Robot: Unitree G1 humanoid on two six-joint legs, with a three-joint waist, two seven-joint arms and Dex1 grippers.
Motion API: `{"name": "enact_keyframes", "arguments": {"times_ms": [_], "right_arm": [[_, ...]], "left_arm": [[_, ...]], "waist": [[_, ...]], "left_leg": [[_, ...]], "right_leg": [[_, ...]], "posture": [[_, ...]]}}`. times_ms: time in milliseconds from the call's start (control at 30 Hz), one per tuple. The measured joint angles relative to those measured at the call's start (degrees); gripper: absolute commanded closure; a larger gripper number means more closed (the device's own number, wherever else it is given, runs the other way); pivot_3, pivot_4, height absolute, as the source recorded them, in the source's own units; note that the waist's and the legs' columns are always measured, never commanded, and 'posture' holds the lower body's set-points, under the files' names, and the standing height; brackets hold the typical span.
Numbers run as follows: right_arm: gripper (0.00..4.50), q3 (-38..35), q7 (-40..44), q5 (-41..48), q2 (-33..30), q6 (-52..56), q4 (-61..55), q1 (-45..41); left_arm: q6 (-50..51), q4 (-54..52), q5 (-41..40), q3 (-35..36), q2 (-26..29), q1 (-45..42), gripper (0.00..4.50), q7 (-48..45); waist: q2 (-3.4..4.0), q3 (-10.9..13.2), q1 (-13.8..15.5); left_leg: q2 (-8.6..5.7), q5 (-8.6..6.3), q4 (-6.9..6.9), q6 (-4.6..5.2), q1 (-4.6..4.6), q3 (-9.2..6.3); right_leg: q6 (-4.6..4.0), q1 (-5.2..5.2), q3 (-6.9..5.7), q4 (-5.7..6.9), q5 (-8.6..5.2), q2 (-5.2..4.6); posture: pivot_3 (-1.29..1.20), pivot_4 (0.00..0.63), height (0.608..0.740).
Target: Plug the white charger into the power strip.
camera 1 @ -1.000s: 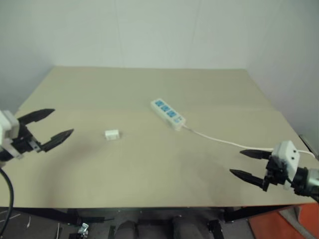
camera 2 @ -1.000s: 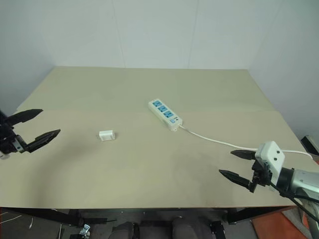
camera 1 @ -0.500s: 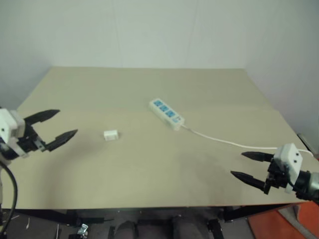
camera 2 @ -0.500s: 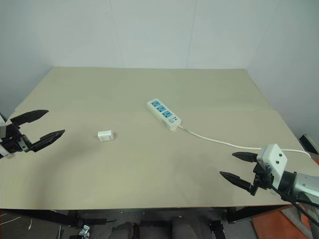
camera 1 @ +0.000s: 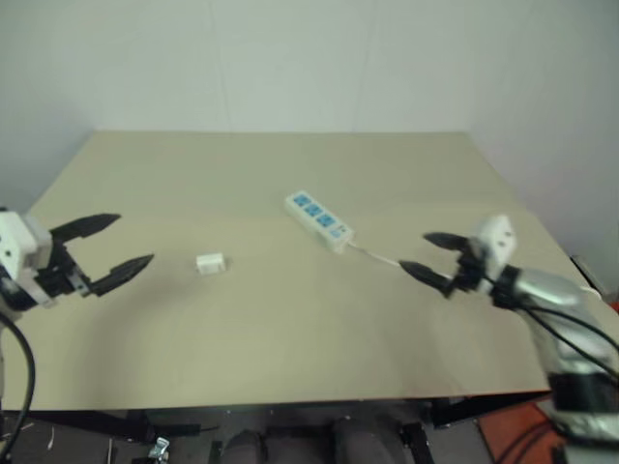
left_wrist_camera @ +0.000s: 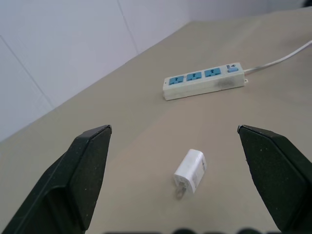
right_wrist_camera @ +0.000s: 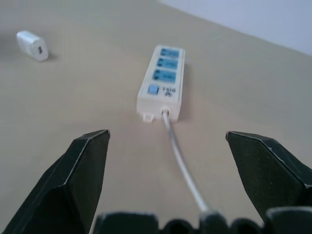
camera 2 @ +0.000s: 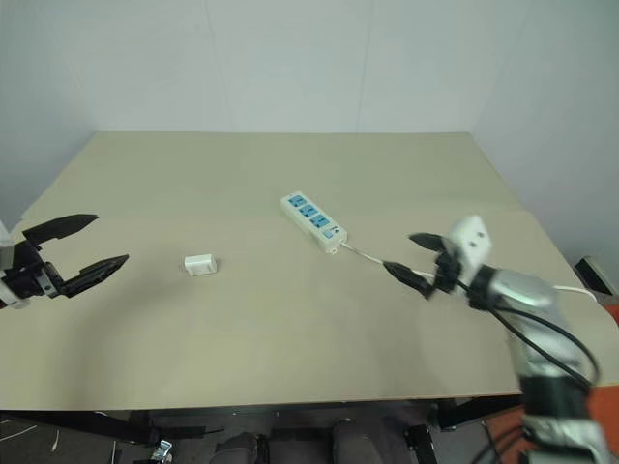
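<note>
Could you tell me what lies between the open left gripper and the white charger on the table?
Only bare table: the left eye view shows nothing between the left gripper and the white charger.

The cord runs off the picture's edge.

Lighting: even, soft, moderately bright; no glare. Shadows: faint, diffuse on the surface. Right wrist view slightly soft-focused.

Both grippers, the left gripper and the right gripper, have two tapered matte black fingers and a white boxy camera module; black cables trail along the right's silver-grey forearm.
</note>
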Motion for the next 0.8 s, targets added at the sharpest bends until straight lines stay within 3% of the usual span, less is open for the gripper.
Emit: {"name": "enact_keyframes", "arguments": {"times_ms": [167,500,600,800], "right_arm": [[0.02,5.32,-2.14,-6.51,6.44,-4.87,17.54,-10.69],[0.02,6.87,-2.09,-11.19,10.67,-10.19,37.97,-19.88],[0.6,7.27,-2.08,-12.92,11.17,-10.14,43.97,-24.16],[2.65,10.05,1.36,-16.52,11.37,-12.42,47.05,-25.82]], "left_arm": [[0.02,-0.62,0.13,-0.75,0.69,-0.18,0.0,-1.09],[0.23,-4.12,-0.03,-0.5,0.75,0.91,0.0,-1.69],[0.24,-4.17,-0.03,-0.53,0.75,0.95,0.0,-2.06],[0.23,-4.17,-0.04,-0.52,0.75,1.03,0.0,-2.95]], "waist": [[0.0,0.0,0.33],[0.01,0.0,0.26],[0.01,0.0,-0.5],[0.01,0.0,-0.93]], "left_leg": [[-0.01,0.0,0.0,0.0,-0.34,-0.01],[-0.02,-0.01,0.0,0.02,-0.63,0.0],[-0.02,0.0,0.01,0.02,-0.59,0.0],[-0.02,0.0,0.01,0.02,-0.59,-0.01]], "right_leg": [[-0.35,-0.22,-0.03,-0.03,0.17,-0.04],[-0.41,-0.57,-0.06,0.11,0.23,-0.06],[-0.42,-0.57,-0.07,0.22,0.23,-0.06],[-0.41,-0.56,-0.06,0.27,0.23,-0.04]], "posture": [[0.0,0.15,0.74],[0.0,0.15,0.74],[0.0,0.15,0.74],[0.0,0.15,0.74]]}}
